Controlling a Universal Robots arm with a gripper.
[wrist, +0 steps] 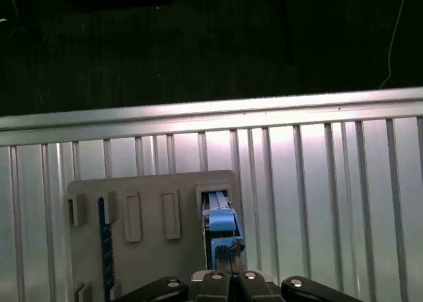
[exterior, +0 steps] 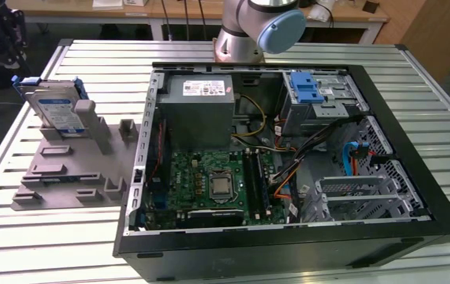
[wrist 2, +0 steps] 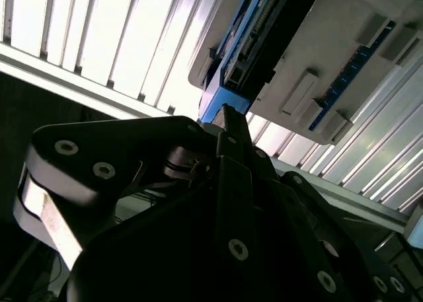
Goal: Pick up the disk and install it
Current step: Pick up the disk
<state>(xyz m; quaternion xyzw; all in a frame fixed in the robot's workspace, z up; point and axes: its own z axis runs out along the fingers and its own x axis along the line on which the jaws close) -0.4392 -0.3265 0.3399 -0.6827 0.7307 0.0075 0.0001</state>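
An open black computer case lies on its side on the slatted metal worktop. Inside it are a grey power supply box, a green circuit board, a bundle of coloured cables and, in the far corner towards the exterior view's right, a silver metal cage with a blue plastic latch. Beside the case, towards the exterior view's left, a grey holder with several raised slots rests on the worktop. At the holder's far end the disk stands upright on its edge in one slot, its blue-and-white label facing the camera and its blue bracket showing along the top and sides. None of the holder's other slots can be seen to hold a drive, though a thin blue strip shows at its near edge. In the exterior view the dark end effector hangs in the upper left corner, above the disk and clear of it. In the first wrist view the end effector sits just below the disk in the picture, with the holder spread beside it. In the second wrist view the end effector points up towards the disk's connector edge and blue frame, and no contact is visible. Whether the end effector is open or closed cannot be told; it grips nothing visible.
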